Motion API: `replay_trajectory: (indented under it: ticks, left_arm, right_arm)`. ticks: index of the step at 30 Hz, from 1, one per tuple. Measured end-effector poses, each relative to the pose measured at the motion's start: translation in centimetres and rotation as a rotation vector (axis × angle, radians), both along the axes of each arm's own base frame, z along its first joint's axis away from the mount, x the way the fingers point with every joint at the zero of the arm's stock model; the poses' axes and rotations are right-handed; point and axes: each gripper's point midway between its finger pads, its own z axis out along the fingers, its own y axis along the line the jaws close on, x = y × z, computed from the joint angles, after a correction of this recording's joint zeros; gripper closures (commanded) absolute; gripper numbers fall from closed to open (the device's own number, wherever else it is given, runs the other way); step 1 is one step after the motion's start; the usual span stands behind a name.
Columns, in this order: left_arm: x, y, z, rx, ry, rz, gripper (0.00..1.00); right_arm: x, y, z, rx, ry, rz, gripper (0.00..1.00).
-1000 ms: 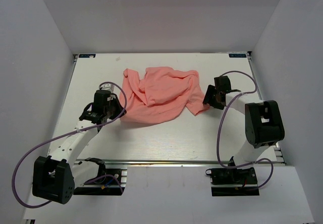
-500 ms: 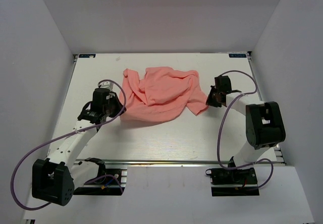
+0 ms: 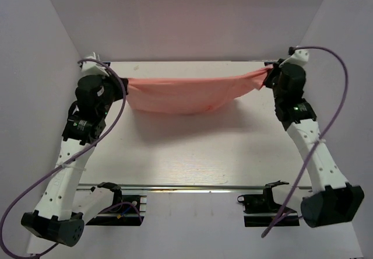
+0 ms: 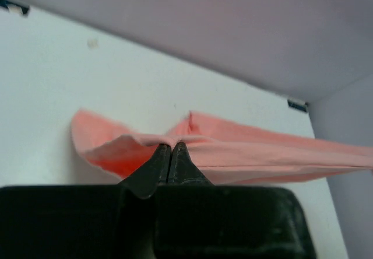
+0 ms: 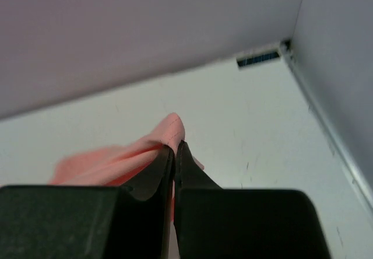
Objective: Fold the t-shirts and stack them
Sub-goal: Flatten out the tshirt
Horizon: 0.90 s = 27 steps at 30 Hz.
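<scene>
The salmon-pink t-shirt (image 3: 186,94) hangs stretched in the air between both arms, sagging in the middle above the white table (image 3: 192,154). My left gripper (image 3: 119,84) is shut on the shirt's left end; in the left wrist view the t-shirt (image 4: 245,151) runs off to the right from the left gripper (image 4: 171,148). My right gripper (image 3: 269,75) is shut on the shirt's right end. The right wrist view has the right gripper (image 5: 175,148) pinching a stitched edge of the t-shirt (image 5: 111,163). Both arms are raised high near the back wall.
White walls enclose the table on the left, right and back. A blue marker (image 5: 258,58) sits at the back right corner beside a metal side rail (image 5: 326,130). The shirt's shadow (image 3: 180,128) falls on the tabletop beneath it.
The crumpled shirt lay on the table with both grippers low beside it. The right gripper has shut on it, and both arms have lifted and pulled apart, stretching the shirt in the air.
</scene>
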Motion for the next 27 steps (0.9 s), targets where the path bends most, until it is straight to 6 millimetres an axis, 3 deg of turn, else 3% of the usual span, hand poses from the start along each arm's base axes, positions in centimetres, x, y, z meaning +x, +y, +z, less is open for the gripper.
replay_trajectory:
  ticks: [3, 7, 12, 17, 24, 27]
  left_arm:
    - [-0.4, 1.0, 5.4, 0.008, -0.111, 0.038, 1.0]
    - [-1.2, 1.6, 10.2, 0.025, -0.214, 0.05, 1.0]
    - [-2.3, 1.8, 13.5, 0.057, -0.286, 0.034, 1.0]
    - [-4.4, 2.2, 17.7, 0.094, -0.392, 0.014, 1.0]
    - [-11.1, 3.2, 24.1, 0.122, -0.601, -0.012, 1.0]
    - [-14.2, 3.8, 26.2, 0.121, -0.682, -0.017, 1.0]
  right_arm:
    - [-1.6, -1.2, 7.4, -0.044, -0.175, -0.023, 1.0]
    - [-4.1, -2.4, 14.3, -0.104, -0.326, -0.045, 1.0]
    - [-7.2, -2.8, 20.8, -0.175, -0.462, -0.033, 1.0]
    - [-11.9, -2.7, 27.2, -0.235, -0.625, 0.018, 1.0]
    - [-20.6, -2.8, 34.2, -0.296, -0.855, 0.077, 1.0]
    - [-24.1, -2.8, 35.7, -0.312, -0.933, 0.095, 1.0]
